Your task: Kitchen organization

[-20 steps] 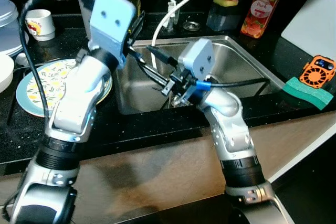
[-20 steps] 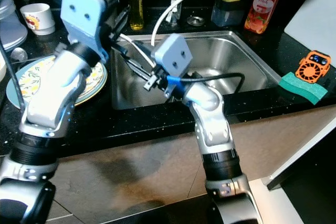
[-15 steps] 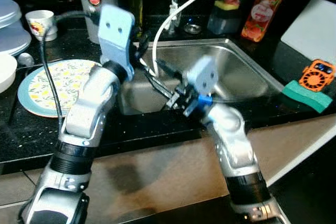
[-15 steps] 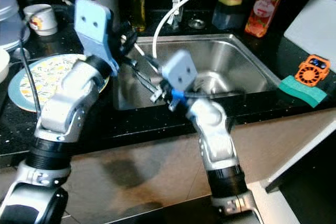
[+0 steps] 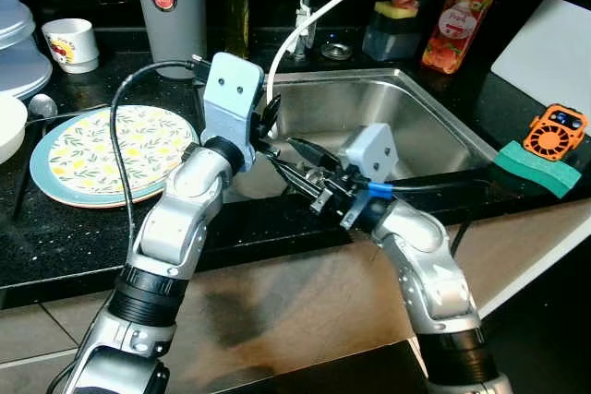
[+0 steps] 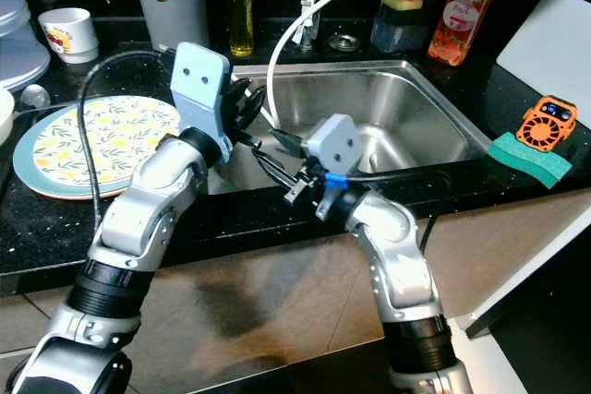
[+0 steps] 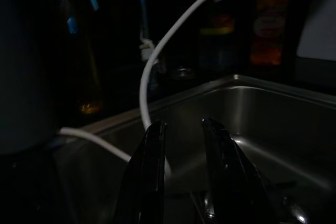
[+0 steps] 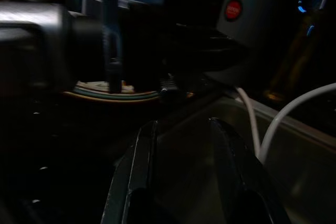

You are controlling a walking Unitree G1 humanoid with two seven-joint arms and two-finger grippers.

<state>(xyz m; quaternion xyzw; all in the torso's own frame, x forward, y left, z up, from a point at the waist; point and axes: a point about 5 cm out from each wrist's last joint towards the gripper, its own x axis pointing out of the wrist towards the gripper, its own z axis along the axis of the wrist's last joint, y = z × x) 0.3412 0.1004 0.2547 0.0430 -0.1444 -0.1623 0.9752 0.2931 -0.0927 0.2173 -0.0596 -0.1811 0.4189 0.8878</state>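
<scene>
A round plate (image 5: 102, 149) with a yellow flower pattern lies on the black counter, left of the steel sink (image 5: 434, 117). My left gripper (image 5: 272, 126) hangs over the sink's near left corner, just right of the plate. In the left wrist view its fingers (image 7: 149, 171) stand apart with bare sink between them. My right gripper (image 5: 286, 151) points left at the same corner, just below the left one. Its fingers (image 8: 136, 177) are open and hold nothing. A white hose (image 5: 314, 16) curves from the tap down into the sink.
A white cup (image 5: 72, 43), a steel flask (image 5: 171, 6) and an oil bottle (image 6: 240, 6) stand behind the plate. A white bowl (image 5: 7, 126) sits at far left. Right of the sink are a soap bottle (image 5: 452, 11), a green sponge (image 5: 540, 159) and an orange gadget (image 5: 557, 126).
The camera has barely shifted. Both arms have come down a little at the basin's near left corner. Both grippers stay empty.
</scene>
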